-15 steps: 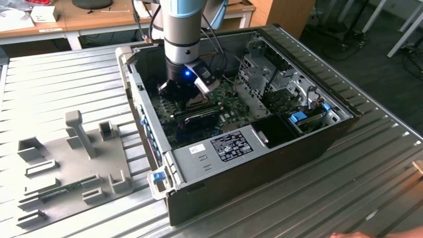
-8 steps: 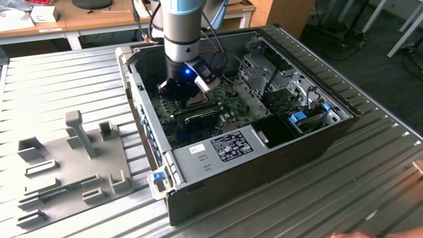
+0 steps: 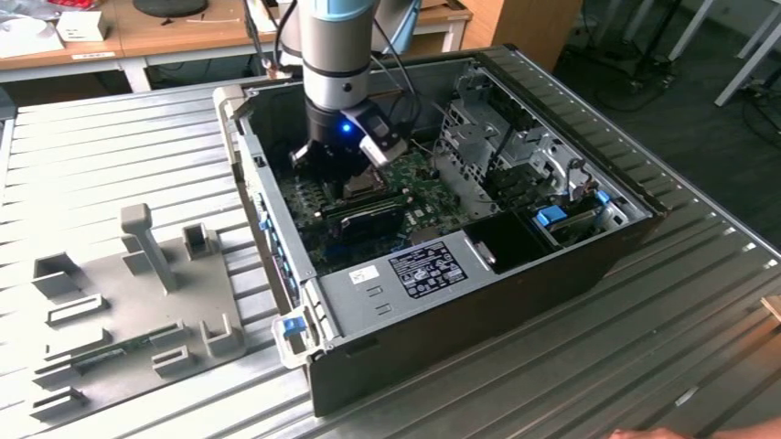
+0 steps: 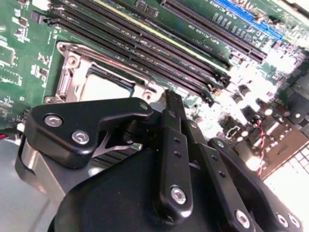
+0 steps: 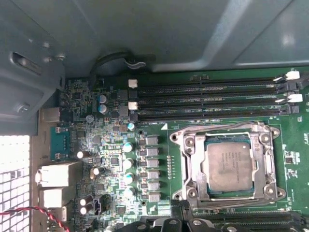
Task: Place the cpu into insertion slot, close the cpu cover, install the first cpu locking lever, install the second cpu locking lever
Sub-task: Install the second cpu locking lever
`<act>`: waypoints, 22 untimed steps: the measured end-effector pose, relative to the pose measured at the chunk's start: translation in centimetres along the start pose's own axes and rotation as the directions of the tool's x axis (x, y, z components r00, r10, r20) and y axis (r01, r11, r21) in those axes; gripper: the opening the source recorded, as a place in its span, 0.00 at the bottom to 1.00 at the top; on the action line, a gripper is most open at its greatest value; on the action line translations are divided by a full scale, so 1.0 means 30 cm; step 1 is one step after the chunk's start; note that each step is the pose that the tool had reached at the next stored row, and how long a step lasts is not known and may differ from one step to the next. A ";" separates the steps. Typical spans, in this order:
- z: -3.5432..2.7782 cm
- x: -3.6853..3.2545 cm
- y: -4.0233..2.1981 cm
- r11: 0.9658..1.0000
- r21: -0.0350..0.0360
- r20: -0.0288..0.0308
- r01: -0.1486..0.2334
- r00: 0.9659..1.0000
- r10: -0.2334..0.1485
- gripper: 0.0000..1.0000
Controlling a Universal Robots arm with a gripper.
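Your hand (image 3: 346, 174) hangs low inside the open case (image 3: 610, 247), just above the board (image 5: 111, 159), and in the second wrist view its black links (image 4: 174, 159) fill the foreground; the fingertips themselves are hidden, so you cannot tell from here whether they stand wide or narrow, and nothing shows between them.

The cpu (image 5: 228, 166) already lies in the slot (image 5: 226, 205); its grey top sits square inside the silver border, and it looks level, though one edge is cut by glare in the second wrist view. The cover (image 5: 223, 131) cannot be read with certainty; a bright frame rings the chip, yet whether that plate is folded down flat or only resting loose is not plain; no lever can be told apart from the frame's metal either.

Judge the risks from that doubt. If the chip is slightly off its seat, pressing the cover down could bend the pins beneath; if the hand drops further without a clear line, its links may strike the memory slots (image 5: 207, 99) lying just beside the socket, or the small capacitors (image 5: 128, 162) near it. A lever hooked before the cover lies flat would spring back or scrape the board. The case wall stands close to the arm, so a wide swing could catch it.
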State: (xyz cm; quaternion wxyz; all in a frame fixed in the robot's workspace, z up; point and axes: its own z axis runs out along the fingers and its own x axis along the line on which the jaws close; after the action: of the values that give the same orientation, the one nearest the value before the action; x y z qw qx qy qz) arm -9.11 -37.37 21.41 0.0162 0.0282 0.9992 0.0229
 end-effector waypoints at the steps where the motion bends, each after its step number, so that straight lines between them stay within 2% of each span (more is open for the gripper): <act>1: -0.003 0.000 0.000 1.000 0.000 0.000 0.000 1.000 0.000 0.10; 13: -0.009 -0.002 0.000 1.000 0.000 0.000 0.000 1.000 0.000 0.10; 16: -0.008 -0.013 0.001 1.000 0.000 0.000 0.000 1.000 0.000 0.10; 22: -0.007 -0.048 0.003 1.000 0.000 0.000 0.000 1.000 0.000 0.10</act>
State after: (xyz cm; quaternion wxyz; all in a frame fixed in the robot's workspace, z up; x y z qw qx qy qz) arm -7.66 -37.37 21.67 0.0162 0.0282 0.9992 0.0229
